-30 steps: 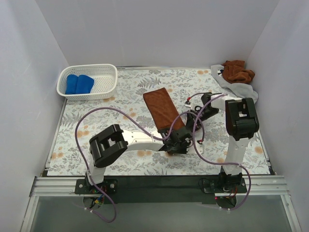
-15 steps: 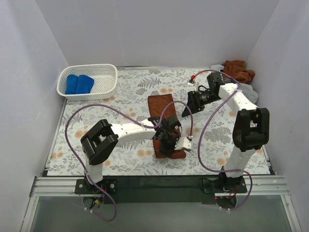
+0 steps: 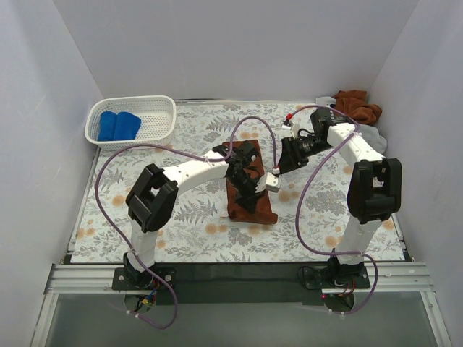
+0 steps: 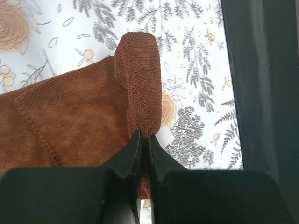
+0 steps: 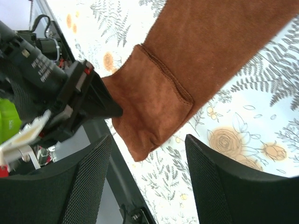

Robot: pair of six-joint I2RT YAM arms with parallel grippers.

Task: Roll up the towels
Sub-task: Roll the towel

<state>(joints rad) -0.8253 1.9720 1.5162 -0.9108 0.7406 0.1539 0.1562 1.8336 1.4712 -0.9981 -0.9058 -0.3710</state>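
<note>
My left hand [image 4: 144,139] is shut tight on the brown towel [image 4: 79,116]. Its two fingers pinch a folded-over edge of the cloth, and that edge stands up in a little hump above them. The rest of the towel lies flat on the flowery bench [image 3: 181,217], near the middle. My right hand [image 5: 148,144] is open, with its fingers well apart. It holds nothing. A corner of the same towel sits beyond and below its fingers, not between them. Two blue towels [image 3: 119,125] lie side by side in the white basket [image 3: 155,129] at the far left corner, and they look rolled up. Another brown towel [image 3: 356,105] lies crumpled in the far right corner, touching a grey towel [image 3: 365,135]
</note>
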